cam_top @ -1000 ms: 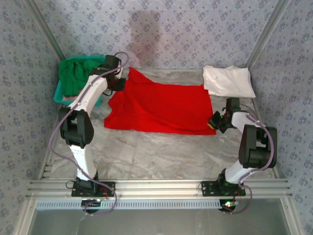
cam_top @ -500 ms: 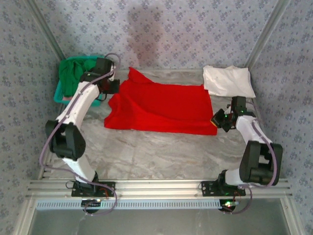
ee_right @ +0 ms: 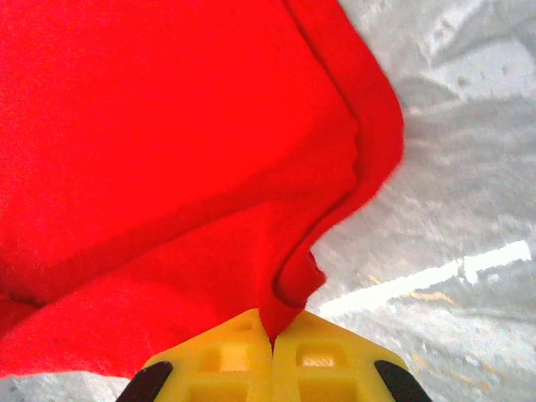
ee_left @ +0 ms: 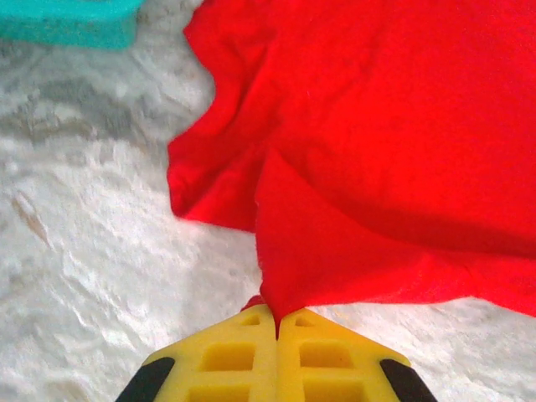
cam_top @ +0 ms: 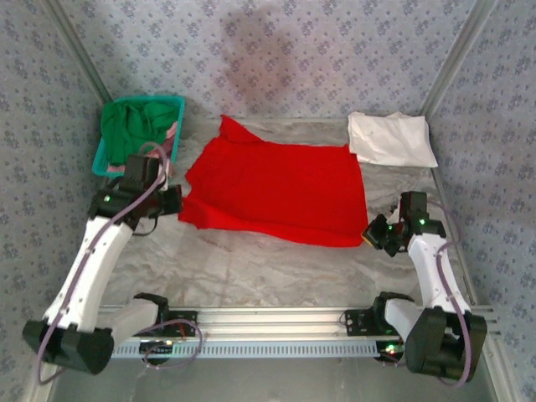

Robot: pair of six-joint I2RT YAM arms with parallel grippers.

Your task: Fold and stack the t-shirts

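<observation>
A bright red t-shirt lies spread across the middle of the table. My left gripper is shut on the red cloth's near left corner, its yellow fingers pressed together. At the near right corner my right gripper is shut on the same red t-shirt, cloth pinched between its yellow fingers. A folded white t-shirt rests at the far right. Green and pink t-shirts are heaped in the teal basket.
The teal plastic basket stands at the far left, its corner also in the left wrist view. Patterned walls and metal posts close in the back and sides. A metal rail runs along the near edge.
Both arms have pulled back toward the near edge, the left one most, dragging the red t-shirt's near edge with them. Both grippers stayed shut on the cloth.
</observation>
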